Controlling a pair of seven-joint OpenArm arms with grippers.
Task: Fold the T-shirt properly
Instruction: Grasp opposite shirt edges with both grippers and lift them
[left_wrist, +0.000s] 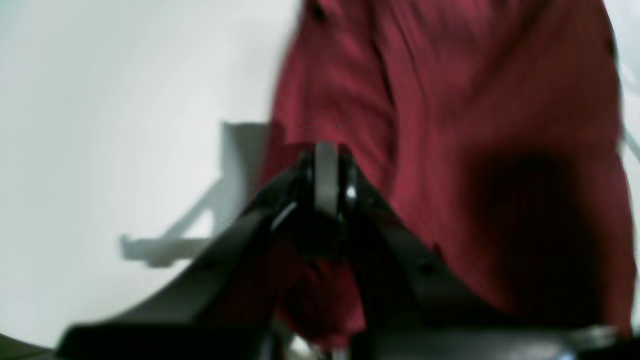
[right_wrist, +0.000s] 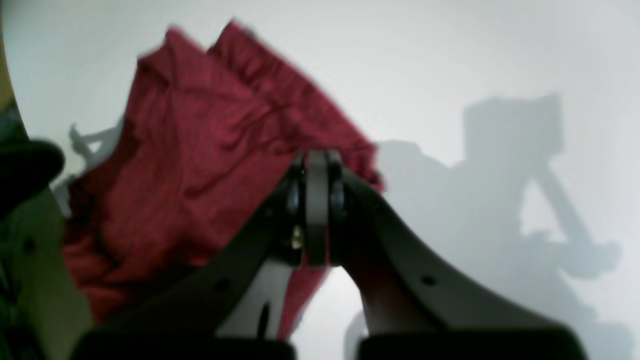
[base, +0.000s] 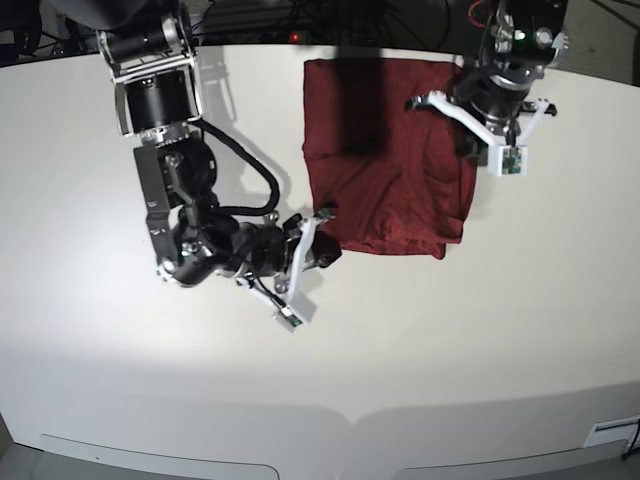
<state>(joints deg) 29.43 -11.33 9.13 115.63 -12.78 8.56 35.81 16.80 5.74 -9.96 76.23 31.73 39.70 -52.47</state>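
Note:
The T-shirt (base: 385, 150) is plain dark red and lies folded into a rough rectangle on the far middle of the white table (base: 500, 330). My right gripper (base: 325, 230) sits at its near left corner. In the right wrist view this gripper (right_wrist: 317, 162) is shut, with the edge of the T-shirt (right_wrist: 200, 150) pinched between its pads. My left gripper (base: 468, 140) is over the shirt's right edge. In the blurred left wrist view it (left_wrist: 327, 155) is shut, with folds of the T-shirt (left_wrist: 475, 125) around and under its fingers.
Dark cables (base: 330, 15) run along the table's far edge. The right arm's black cable loop (base: 262, 185) hangs just left of the shirt. Bare white tabletop stretches toward the near edge (base: 350, 420).

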